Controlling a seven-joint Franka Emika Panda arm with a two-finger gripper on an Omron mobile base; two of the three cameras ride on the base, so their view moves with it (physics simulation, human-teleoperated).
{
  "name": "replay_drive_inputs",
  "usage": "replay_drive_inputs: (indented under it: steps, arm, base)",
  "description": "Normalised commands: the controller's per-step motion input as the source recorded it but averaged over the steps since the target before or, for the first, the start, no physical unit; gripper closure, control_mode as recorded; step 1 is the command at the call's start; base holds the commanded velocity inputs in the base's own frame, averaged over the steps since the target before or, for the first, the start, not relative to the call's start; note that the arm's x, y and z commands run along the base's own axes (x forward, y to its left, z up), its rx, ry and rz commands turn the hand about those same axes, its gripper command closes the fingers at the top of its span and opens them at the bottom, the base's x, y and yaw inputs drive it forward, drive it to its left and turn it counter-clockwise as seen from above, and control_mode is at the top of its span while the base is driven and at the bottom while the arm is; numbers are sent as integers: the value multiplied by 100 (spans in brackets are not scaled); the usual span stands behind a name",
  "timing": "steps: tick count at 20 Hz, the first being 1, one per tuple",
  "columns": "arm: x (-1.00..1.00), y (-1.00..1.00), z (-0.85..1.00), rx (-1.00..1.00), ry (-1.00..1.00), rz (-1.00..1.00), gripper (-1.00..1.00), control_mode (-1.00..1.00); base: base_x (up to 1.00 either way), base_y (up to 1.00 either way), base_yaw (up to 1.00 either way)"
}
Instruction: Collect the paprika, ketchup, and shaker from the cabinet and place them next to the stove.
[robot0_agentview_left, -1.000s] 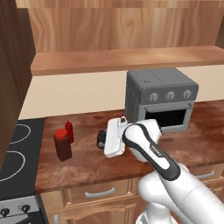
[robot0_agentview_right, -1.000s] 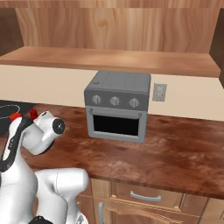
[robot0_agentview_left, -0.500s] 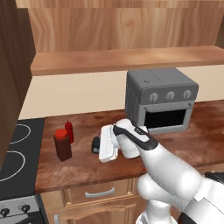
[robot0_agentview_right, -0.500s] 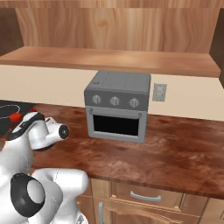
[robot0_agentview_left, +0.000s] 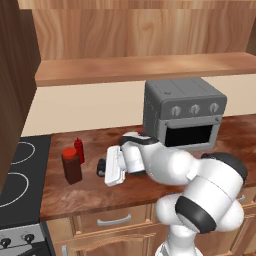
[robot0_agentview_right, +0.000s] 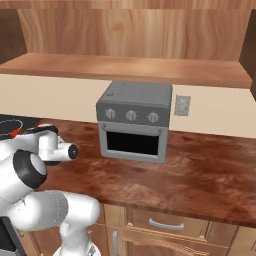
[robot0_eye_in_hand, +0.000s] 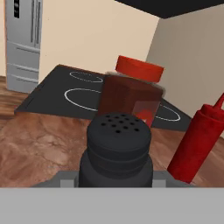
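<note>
My gripper (robot0_agentview_left: 103, 170) is shut on the small black shaker (robot0_agentview_left: 101, 165), held low over the brown counter. In the hand view the shaker (robot0_eye_in_hand: 117, 151) with its holed top sits right in front. Just beyond it stands the paprika (robot0_eye_in_hand: 131, 94), a brown jar with a red cap, and to its right the red ketchup (robot0_eye_in_hand: 197, 140). From the left base view the paprika (robot0_agentview_left: 71, 166) and the ketchup (robot0_agentview_left: 79, 150) stand left of the gripper, close to the stove (robot0_agentview_left: 17, 172). The cabinet shelf (robot0_agentview_left: 140, 67) runs above.
A grey toaster oven (robot0_agentview_left: 182, 115) stands on the counter (robot0_agentview_left: 90, 195) right behind my arm. Drawers with metal handles (robot0_agentview_left: 112, 221) lie under the counter's front edge. A grey fridge (robot0_eye_in_hand: 22, 43) shows beyond the stove (robot0_eye_in_hand: 57, 94) in the hand view.
My arm has carried the shaker to the left and a little lower, closer to the paprika and ketchup. The jar and the bottle have not moved.
</note>
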Motion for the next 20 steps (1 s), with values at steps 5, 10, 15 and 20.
replay_drive_inputs:
  steps: [5,10,15,20]
  arm:
    - [35,19,-33,0,0,5,100,-100]
    - [30,15,-31,0,0,7,100,-100]
    - [24,24,-27,0,0,6,100,-100]
    - [9,34,-20,0,0,5,100,-100]
  base:
    - [0,0,0]
    - [0,0,0]
    - [0,0,0]
    - [0,0,0]
